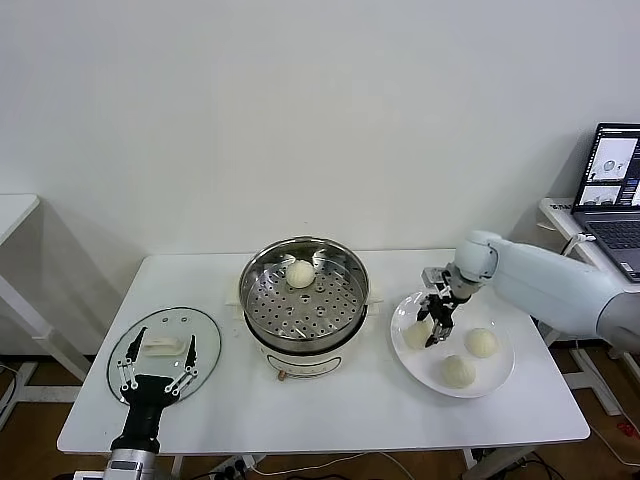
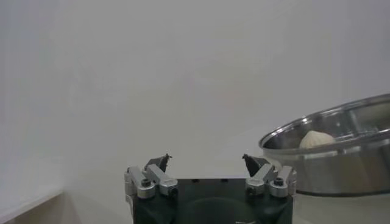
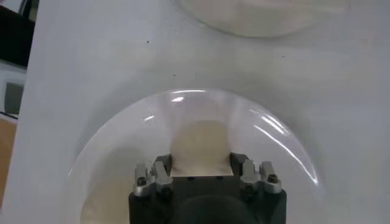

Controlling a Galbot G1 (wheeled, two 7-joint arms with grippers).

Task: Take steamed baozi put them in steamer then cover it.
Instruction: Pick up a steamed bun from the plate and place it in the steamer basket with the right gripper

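The steel steamer point(image 1: 303, 303) stands mid-table with one baozi point(image 1: 300, 273) on its perforated tray. Three baozi lie on a white plate point(image 1: 428, 368) to its right. My right gripper point(image 1: 437, 324) is down on the plate, shut on the plate's left baozi point(image 1: 417, 334). In the right wrist view that baozi point(image 3: 201, 143) fills the gap between the fingers point(image 3: 162, 172). The other two baozi point(image 1: 482, 343) point(image 1: 458, 371) lie free. The glass cover point(image 1: 200, 335) with its white handle point(image 1: 160, 347) lies flat at the table's left. My left gripper point(image 1: 156, 362) hovers open over it.
A laptop point(image 1: 610, 190) sits on a side table at the far right, behind my right arm. Another white table edge point(image 1: 15, 212) shows at the far left. The left wrist view shows the steamer point(image 2: 341, 152) with its baozi point(image 2: 315, 139) off to one side.
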